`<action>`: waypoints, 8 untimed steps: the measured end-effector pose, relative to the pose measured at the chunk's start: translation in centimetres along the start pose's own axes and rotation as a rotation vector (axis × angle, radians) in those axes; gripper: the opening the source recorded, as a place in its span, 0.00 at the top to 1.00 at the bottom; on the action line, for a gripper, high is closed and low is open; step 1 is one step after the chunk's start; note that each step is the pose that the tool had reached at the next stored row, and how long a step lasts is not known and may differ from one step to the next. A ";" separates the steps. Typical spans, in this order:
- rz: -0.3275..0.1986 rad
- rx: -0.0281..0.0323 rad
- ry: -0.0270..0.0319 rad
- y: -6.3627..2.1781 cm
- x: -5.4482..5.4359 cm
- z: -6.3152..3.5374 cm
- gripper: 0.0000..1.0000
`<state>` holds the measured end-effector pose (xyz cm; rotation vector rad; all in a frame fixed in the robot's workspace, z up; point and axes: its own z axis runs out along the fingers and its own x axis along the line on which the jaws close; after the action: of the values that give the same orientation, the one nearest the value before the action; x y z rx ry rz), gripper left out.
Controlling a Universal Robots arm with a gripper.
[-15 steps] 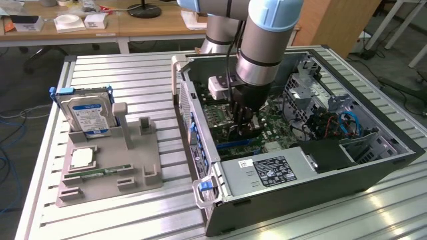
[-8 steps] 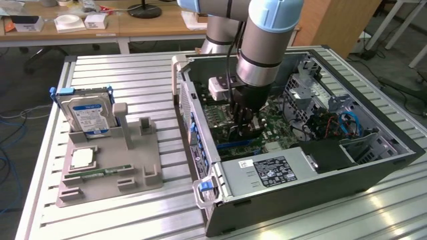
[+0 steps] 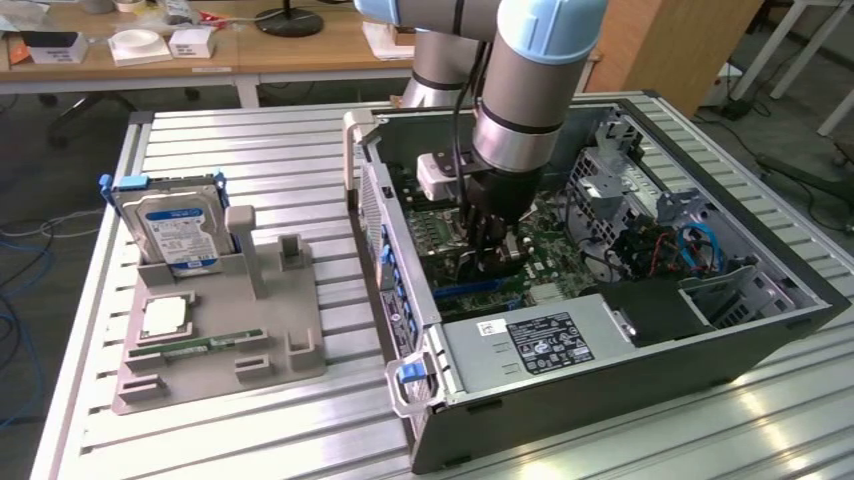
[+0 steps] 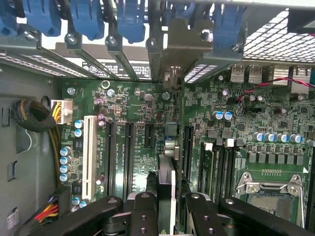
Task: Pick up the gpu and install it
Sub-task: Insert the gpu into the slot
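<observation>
Currently the gripper (image 4: 166, 209) is lowered inside the computer case (image 3: 561, 400), its fingers (image 4: 143, 216) partly closed on the gpu (image 4: 167, 189), which is held edge-on directly above the motherboard (image 4: 142, 123). Pickup is complete. Seating appears unfinished: the card's bracket end stands just short of the case's rear slot openings.

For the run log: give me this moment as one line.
gripper: shut on gpu | location: inside computer case, above motherboard slots | gpu: edge-on, held | hard drive: in stand
</observation>
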<state>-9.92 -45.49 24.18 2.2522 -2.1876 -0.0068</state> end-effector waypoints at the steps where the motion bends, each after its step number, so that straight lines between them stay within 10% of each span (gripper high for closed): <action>1: 0.000 0.0000 0.0000 0.00 0.0 0.00 0.73; 8: 0.004 -0.0002 0.0004 0.01 0.1 0.06 0.73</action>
<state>-9.92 -45.55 24.12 2.2474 -2.1920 -0.0065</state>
